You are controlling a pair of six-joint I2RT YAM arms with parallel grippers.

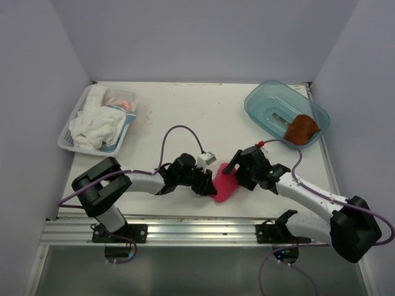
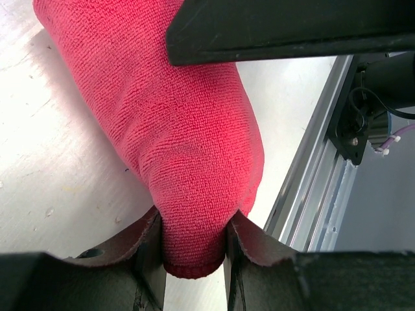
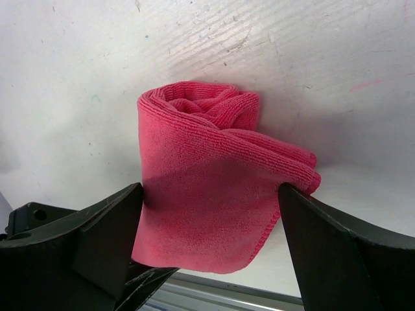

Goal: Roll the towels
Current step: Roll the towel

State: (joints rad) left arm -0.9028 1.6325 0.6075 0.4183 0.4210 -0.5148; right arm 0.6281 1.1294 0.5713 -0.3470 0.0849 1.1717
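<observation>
The bright pink-red towel (image 1: 225, 187) lies partly rolled near the table's front edge, between both grippers. My left gripper (image 1: 208, 182) is shut on one end of it; the left wrist view shows the towel (image 2: 181, 129) pinched between the jaws of my left gripper (image 2: 193, 249). My right gripper (image 1: 237, 176) is open around the other side. In the right wrist view the rolled towel (image 3: 207, 168) fills the wide gap of my right gripper (image 3: 211, 207), touching both fingers, with a loose flap hanging down. The rust-brown towel (image 1: 302, 128) lies in the blue bin (image 1: 259, 102) at the back right.
A white basket (image 1: 71, 139) with white cloths (image 1: 95, 123) stands at the back left. The aluminium rail (image 2: 324, 181) runs along the table's front edge, close to the towel. A black part of the right gripper (image 2: 292, 26) crosses the top of the left wrist view.
</observation>
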